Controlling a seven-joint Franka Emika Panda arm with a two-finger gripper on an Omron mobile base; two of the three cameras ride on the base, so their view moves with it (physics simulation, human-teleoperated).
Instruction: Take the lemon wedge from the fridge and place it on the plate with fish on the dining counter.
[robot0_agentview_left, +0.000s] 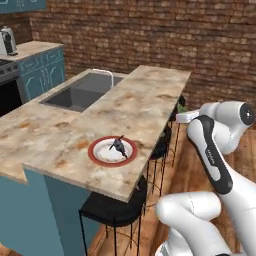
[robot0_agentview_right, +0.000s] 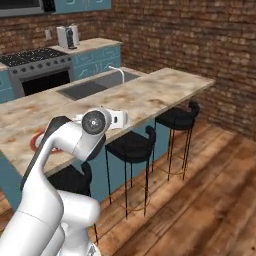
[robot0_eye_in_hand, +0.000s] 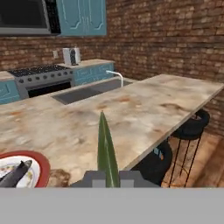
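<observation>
The two-finger gripper sits at the bottom centre of the hand view, its dark finger tips pressed together on the lemon wedge. The wedge appears there as a narrow, green to yellowish-green sliver, pointed at the top and widening toward the tips, rising from between them up to mid-frame.

The round white plate with a broad red rim lies on the beige mottled stone top of the dining counter, left of centre in the left base view and close to the counter's near edge. A dark grey fish lies on the plate. In the hand view the plate occupies the lower left corner with the fish on it, and the wedge stands apart from it toward frame centre. In the right base view a red arc of the plate shows at mid-left beside the white arm.

An inset dark sink with a white faucet occupies the upper left part of the counter in the left base view. Black stools stand along the counter's side at the centre of the right base view, on a wooden floor. A brick wall fills the top of the frame.
</observation>
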